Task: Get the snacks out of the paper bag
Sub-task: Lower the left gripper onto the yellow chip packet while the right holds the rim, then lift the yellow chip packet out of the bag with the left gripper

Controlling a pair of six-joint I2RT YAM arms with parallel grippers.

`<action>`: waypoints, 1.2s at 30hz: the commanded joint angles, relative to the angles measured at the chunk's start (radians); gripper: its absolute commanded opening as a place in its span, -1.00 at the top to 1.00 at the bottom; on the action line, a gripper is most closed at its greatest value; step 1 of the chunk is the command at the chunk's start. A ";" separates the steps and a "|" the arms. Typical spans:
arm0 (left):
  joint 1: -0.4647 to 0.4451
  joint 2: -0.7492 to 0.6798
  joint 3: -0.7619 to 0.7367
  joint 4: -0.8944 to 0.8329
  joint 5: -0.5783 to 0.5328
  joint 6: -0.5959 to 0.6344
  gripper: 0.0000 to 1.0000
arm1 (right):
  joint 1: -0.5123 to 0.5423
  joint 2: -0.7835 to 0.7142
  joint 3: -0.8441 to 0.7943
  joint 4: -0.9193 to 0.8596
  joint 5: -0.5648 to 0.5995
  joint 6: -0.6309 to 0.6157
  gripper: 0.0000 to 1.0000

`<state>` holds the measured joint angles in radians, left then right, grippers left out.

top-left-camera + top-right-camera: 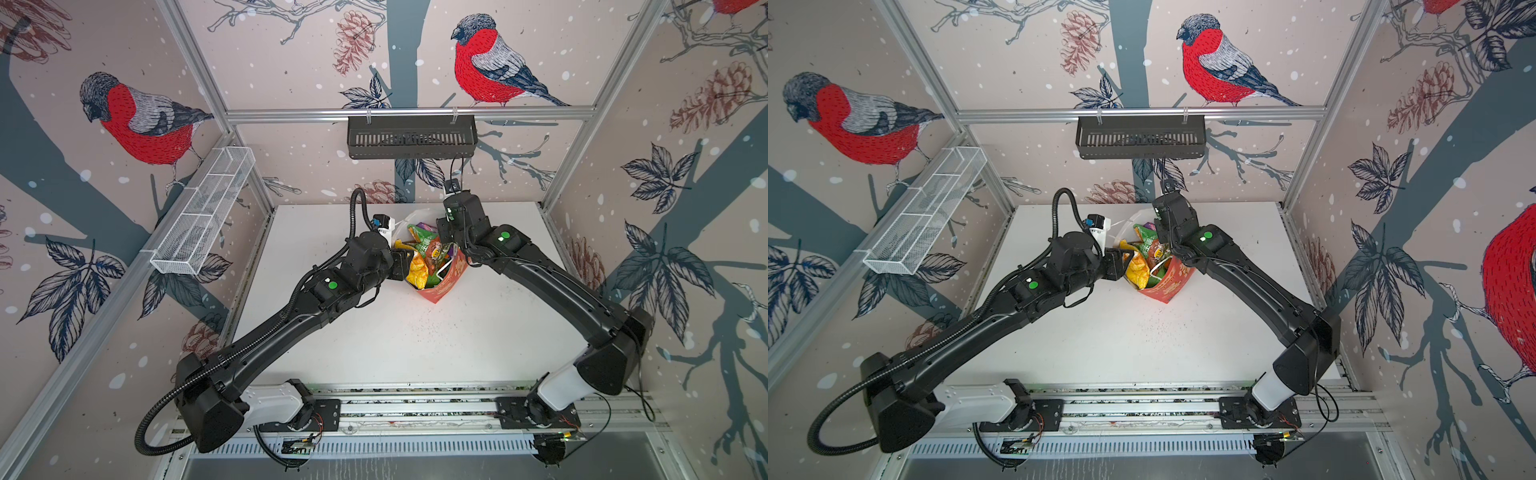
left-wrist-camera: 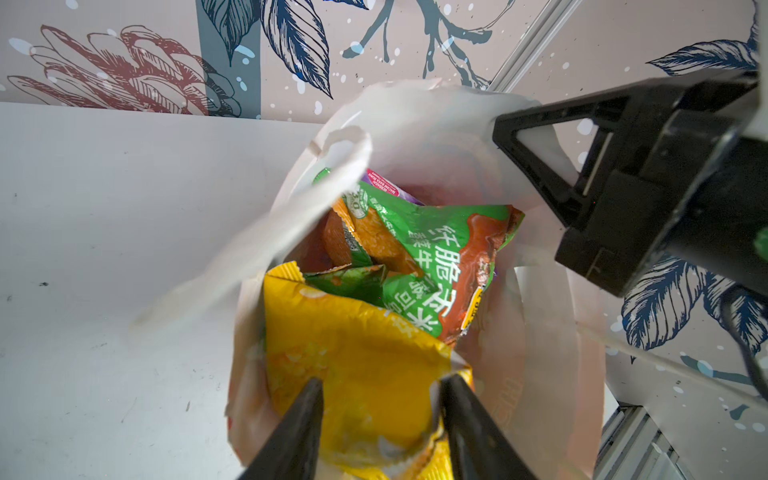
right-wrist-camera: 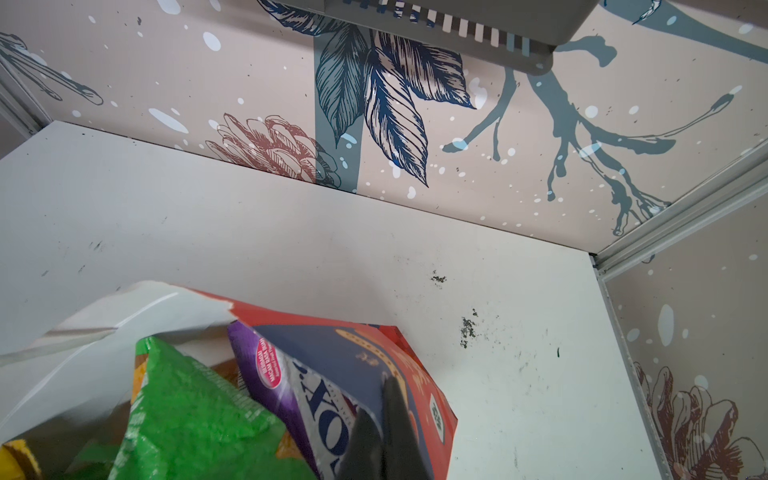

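Observation:
The red paper bag [image 1: 435, 292] [image 1: 1168, 286] stands at the back middle of the white table, mouth up and full of snacks. My left gripper [image 1: 401, 262] [image 2: 384, 379] reaches into it from the left. Its fingers are closing on a yellow packet [image 2: 357, 345] [image 1: 417, 270]. Behind that lie a green-red packet [image 2: 440, 257] and an orange one [image 2: 374, 237]. My right gripper [image 1: 446, 239] [image 3: 380, 399] is shut on the bag's far right wall [image 3: 419, 365], next to a purple packet [image 3: 291, 386] and a green packet [image 3: 187, 407].
A black slotted basket [image 1: 411, 137] hangs on the back rail above the bag. A white wire basket [image 1: 203, 216] is fixed to the left wall. The table [image 1: 415, 340] carries dark specks near its middle. The back wall is close behind the bag.

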<state>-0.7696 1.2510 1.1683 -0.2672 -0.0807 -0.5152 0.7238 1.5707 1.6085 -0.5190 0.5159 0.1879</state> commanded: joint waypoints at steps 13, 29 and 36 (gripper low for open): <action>0.003 0.024 0.007 0.008 -0.031 0.009 0.55 | 0.002 -0.035 -0.035 0.104 0.013 0.017 1.00; 0.003 0.015 0.022 -0.007 -0.054 0.019 1.00 | 0.002 -0.048 -0.065 0.121 0.024 0.018 1.00; 0.003 -0.015 0.027 -0.003 -0.068 0.031 1.00 | 0.002 -0.049 -0.079 0.123 0.046 0.023 1.00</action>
<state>-0.7689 1.2495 1.1854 -0.2733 -0.1127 -0.4969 0.7246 1.5314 1.5311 -0.4530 0.5308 0.1913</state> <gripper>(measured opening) 0.049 0.048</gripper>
